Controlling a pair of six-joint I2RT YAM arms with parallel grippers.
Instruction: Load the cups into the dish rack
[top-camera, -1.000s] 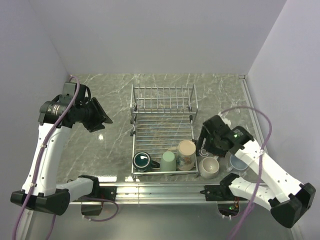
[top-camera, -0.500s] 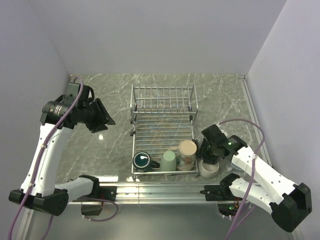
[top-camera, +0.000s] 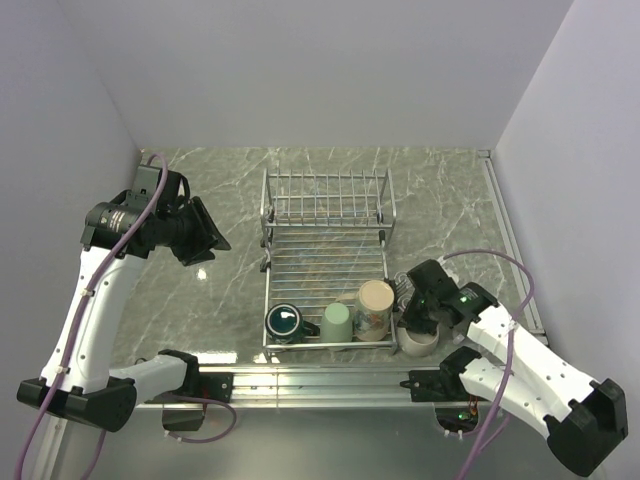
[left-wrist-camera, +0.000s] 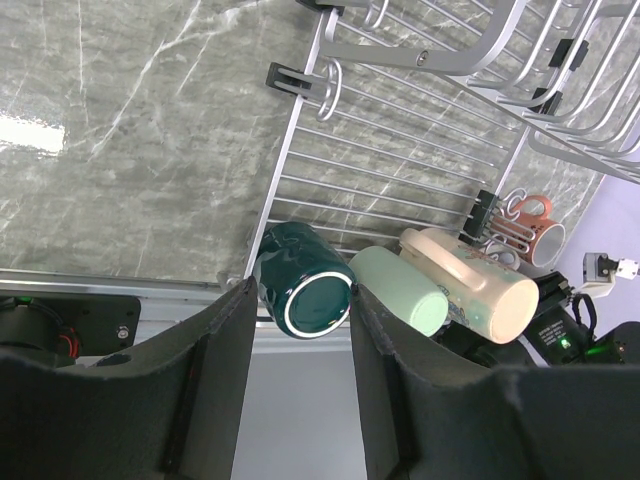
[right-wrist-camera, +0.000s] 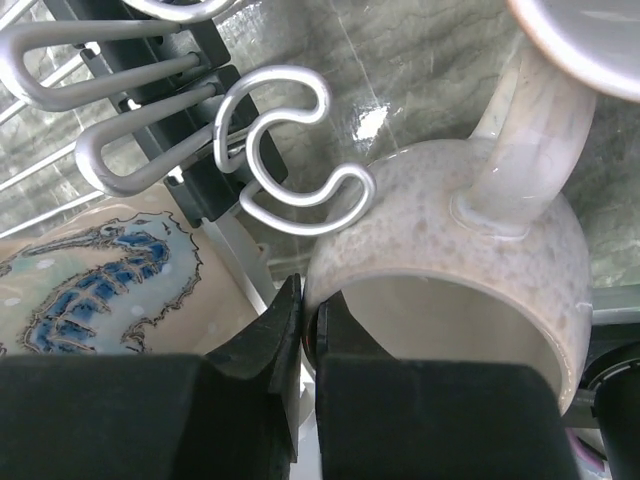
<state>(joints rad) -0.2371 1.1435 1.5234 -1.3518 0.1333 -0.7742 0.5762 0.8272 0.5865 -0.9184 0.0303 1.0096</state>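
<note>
Dish rack (top-camera: 325, 255) sits mid-table (top-camera: 230, 290), with three cups in a row along its near edge: teal mug (top-camera: 285, 322), green mug (top-camera: 337, 322) and tan mug (top-camera: 373, 308), the last with a seahorse print. Cream mug (top-camera: 420, 340) stands outside the rack, on the table just beside its near right corner. Right claw (top-camera: 416, 318) is down on it. In the wrist view the fingers (right-wrist-camera: 285, 345) are drawn nearly together across the rim wall, one outside and one inside, so it appears clamped on the cream mug. The mug's handle (right-wrist-camera: 520, 130) is on the far side, away from the pinch. Left claw (top-camera: 205, 238) hangs over the table left of the rack, jaws spread and holding nothing. Red mug (left-wrist-camera: 538, 222) lies beyond the rack's right side. Judgement: glazed ceramic is rigid, slick and chips on a knock. A rim pinch is off-centre, so the mug may tilt or slip. A wire hook (right-wrist-camera: 285, 150) sits close by, so lift straight up first, then lower gently onto the wires.
</note>
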